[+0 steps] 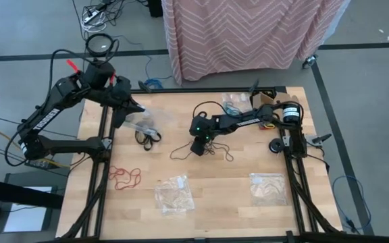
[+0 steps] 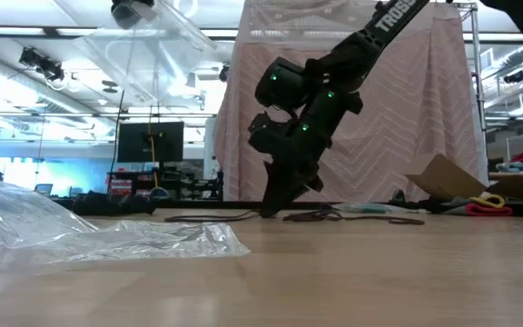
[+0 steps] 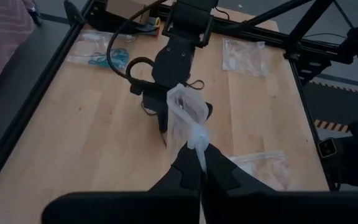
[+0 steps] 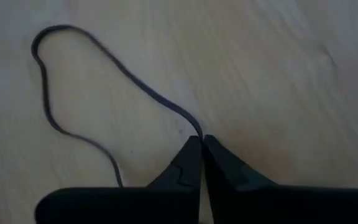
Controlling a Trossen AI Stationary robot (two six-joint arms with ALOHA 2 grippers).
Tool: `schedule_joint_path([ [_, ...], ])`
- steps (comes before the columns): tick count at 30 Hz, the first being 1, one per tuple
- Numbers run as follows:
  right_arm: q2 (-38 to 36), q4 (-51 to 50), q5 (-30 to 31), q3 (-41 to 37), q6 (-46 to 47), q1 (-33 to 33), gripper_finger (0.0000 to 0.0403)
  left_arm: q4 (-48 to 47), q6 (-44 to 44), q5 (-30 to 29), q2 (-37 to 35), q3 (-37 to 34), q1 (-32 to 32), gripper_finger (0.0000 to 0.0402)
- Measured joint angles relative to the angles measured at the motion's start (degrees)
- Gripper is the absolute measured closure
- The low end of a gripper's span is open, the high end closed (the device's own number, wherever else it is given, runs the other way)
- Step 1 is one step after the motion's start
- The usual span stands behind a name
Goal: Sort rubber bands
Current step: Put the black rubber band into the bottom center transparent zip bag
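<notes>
Right pincer (image 4: 200,140) pinched on one dark rubber band (image 4: 73,81) at mid-bench.

Left pincer (image 3: 202,163), at ten o'clock, holds one clear plastic bag (image 3: 188,118) off the bench (image 1: 235,196). Three more bags lie about (one (image 1: 174,194) at six o'clock); red bands (image 1: 124,177) at seven, black ones (image 1: 147,137) under the lifted bag. "TROS" shows on the right arm (image 2: 393,16).

Right hand (image 4: 201,138) reaches down at mid-table, fingers pinched together; left hand (image 3: 199,163) raised, fingers closed
</notes>
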Motion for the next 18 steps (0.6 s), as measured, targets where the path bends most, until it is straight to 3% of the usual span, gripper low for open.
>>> schedule_joint_path([
  [5,-5.24,-3.89,-1.73,-0.94,2.27,-0.55,0.0402,0.19,0.02,-1.07,0.01,0.0,0.0,0.0402],
  [9,-14.96,-4.7,-1.0,-0.46,1.26,-0.73,0.0403,3.0,0.03,-1.17,0.14,0.0,0.0,0.0402],
  [18,-33.61,-11.7,6.1,-0.55,-0.13,-1.76,0.0403,7.34,0.79,0.76,4.79,0.0,-0.04,0.0402],
])
